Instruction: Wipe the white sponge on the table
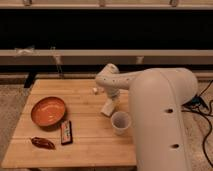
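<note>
My white arm reaches in from the right over the wooden table (85, 145). The gripper (108, 107) hangs down at the table's middle, its tip at or just above the wood, just left of and behind a white cup (120, 122). A small white piece that looks like the white sponge (95, 90) lies on the table behind the gripper, next to the arm's wrist and apart from the gripper's tip. I cannot tell whether the gripper holds anything.
An orange bowl (48, 110) sits at the table's left. A dark flat bar (66, 132) and a red packet (42, 143) lie near the front left. My arm's bulky body (160, 125) covers the table's right side. Cables (205, 107) lie on the floor at the right.
</note>
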Tool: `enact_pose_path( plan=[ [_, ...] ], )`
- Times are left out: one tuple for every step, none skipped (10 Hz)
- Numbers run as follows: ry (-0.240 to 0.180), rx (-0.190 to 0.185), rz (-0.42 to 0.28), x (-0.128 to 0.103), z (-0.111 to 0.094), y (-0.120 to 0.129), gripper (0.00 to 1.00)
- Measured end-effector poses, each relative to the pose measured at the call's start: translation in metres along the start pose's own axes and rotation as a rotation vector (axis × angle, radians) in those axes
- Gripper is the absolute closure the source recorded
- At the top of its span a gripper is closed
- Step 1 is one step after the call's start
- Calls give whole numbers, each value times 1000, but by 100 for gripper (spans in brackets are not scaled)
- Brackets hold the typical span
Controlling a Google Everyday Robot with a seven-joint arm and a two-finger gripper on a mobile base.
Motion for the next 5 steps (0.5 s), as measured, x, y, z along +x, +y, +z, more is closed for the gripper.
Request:
enact_pose_path(
  plan=[
    [-10,0,-24,-12,-2,6,100],
    [-17,-1,-44,-22,-2,10,100],
    [-28,1,-74,-37,-4,11,100],
    [-38,7,-97,-50,-7,10,100],
    [-45,9,-116,-60,-8,8,100]
  ],
)
